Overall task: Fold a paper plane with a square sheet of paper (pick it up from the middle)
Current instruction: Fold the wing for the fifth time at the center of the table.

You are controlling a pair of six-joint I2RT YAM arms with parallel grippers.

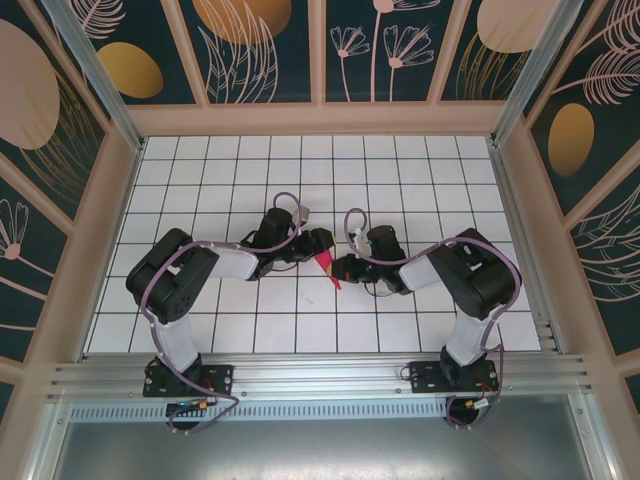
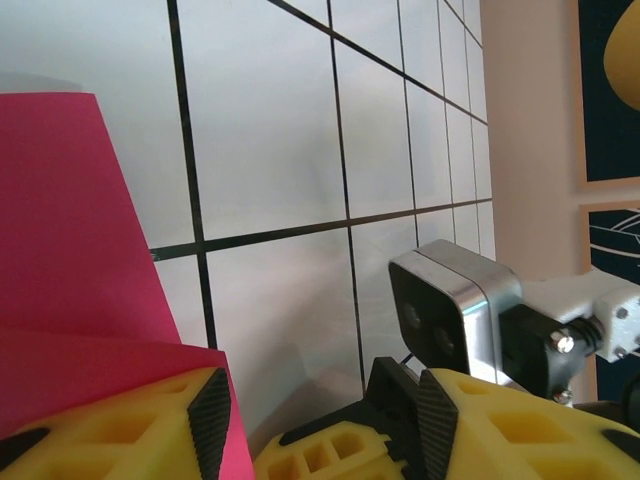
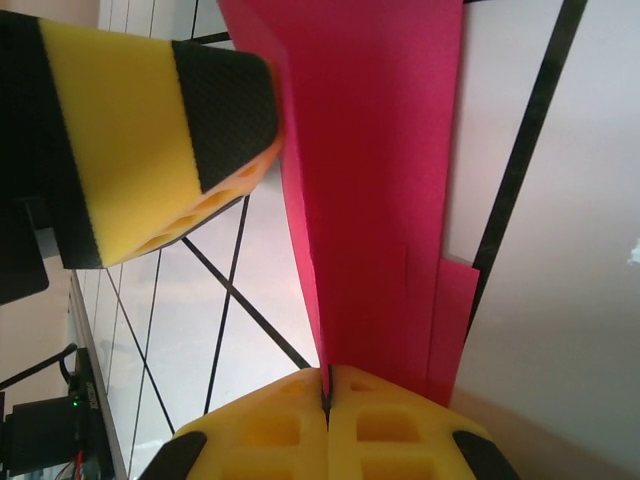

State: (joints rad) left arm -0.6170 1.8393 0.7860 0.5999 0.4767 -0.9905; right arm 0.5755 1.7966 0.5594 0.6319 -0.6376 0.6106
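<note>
I am pinching the pink paper (image 3: pixel 380 180) with my right fingers (image 3: pixel 335 412). The two yellow tips are pressing flat together, and the folded sheet is running out of the seam between them toward 12 o'clock in the right wrist view. The paper is showing more than one layer there, with a narrower flap stepping down along its 3 o'clock edge.

My left fingers (image 1: pixel 318 243) are standing clearly apart and are gripping nothing. In the left wrist view one black pad (image 2: pixel 208 420) is sitting at 7 o'clock with the paper lying right along its inner side. The other pad (image 2: pixel 436 418) is sitting at 5 o'clock, well apart from the sheet. In the right wrist view, one of those left tips is hanging at 10 o'clock with its dark pad just beside the paper's edge; it may be touching it, but I cannot tell for sure.

From above, the paper is sitting at the middle of the table (image 1: pixel 240 330) as a small pink wedge narrowing toward 5 o'clock. My left fingers are reaching it from 11 o'clock and my right fingers from 3 o'clock, with both arms bending inward. The right wrist camera (image 2: pixel 455 320) is showing near 4 o'clock in the left wrist view, close to my left fingers.
</note>
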